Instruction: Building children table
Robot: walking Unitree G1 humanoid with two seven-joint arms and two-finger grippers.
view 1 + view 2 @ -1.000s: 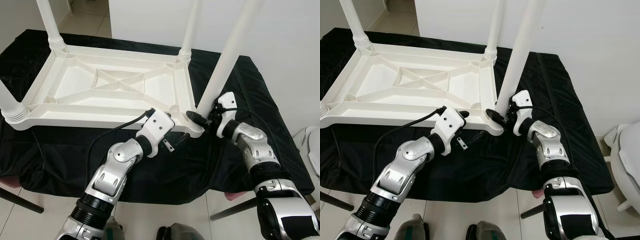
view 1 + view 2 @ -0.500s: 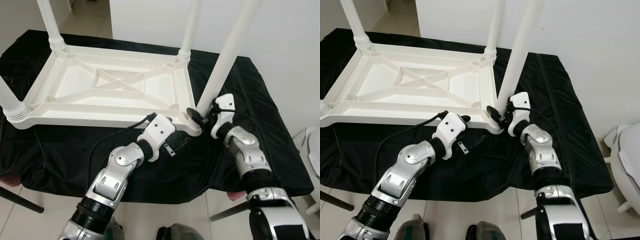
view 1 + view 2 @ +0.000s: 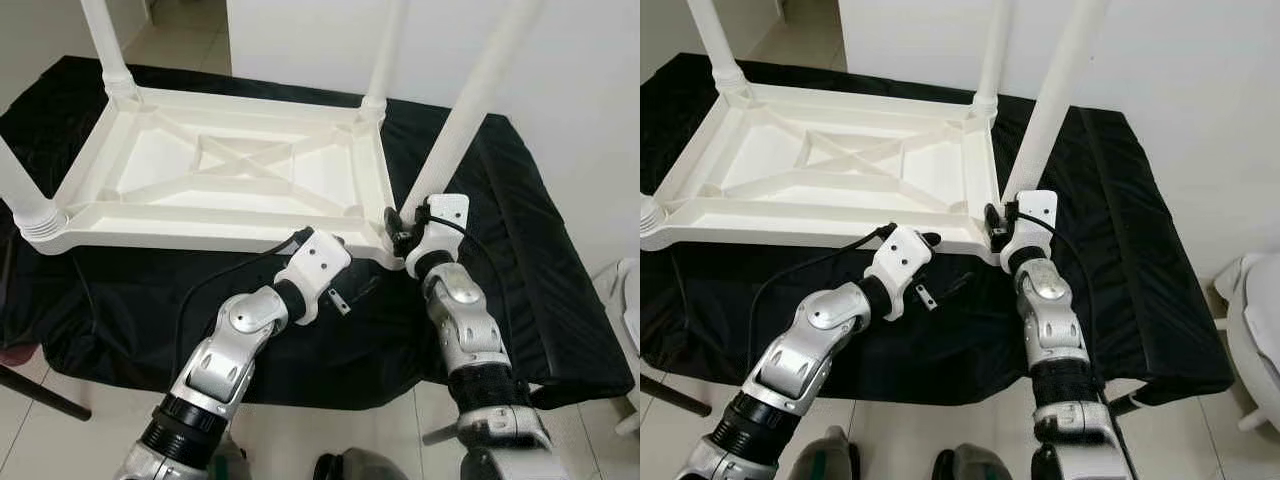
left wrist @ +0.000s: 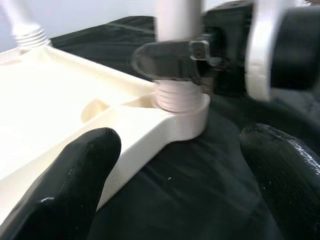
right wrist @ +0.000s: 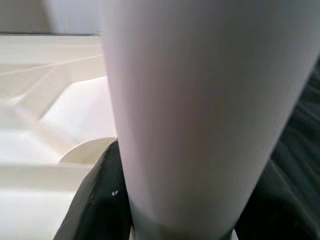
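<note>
Children's table (image 3: pixel 230 175), white plastic, lay upside down on a black cloth (image 3: pixel 520 230) so its leg sockets faced up for assembly. Three legs stood in the other corners. The fourth leg (image 3: pixel 470 110) rose from the near right corner socket (image 4: pixel 180 102), leaning slightly. The right gripper (image 3: pixel 398 222) was clamped around the base of that leg, its black fingers (image 5: pixel 95 200) on either side, probably to twist it into the thread. The left gripper (image 3: pixel 345 292) hovered just in front of the same corner with its two fingers (image 4: pixel 65 190) spread apart, holding nothing, seemingly ready to steady the tabletop's edge.
</note>
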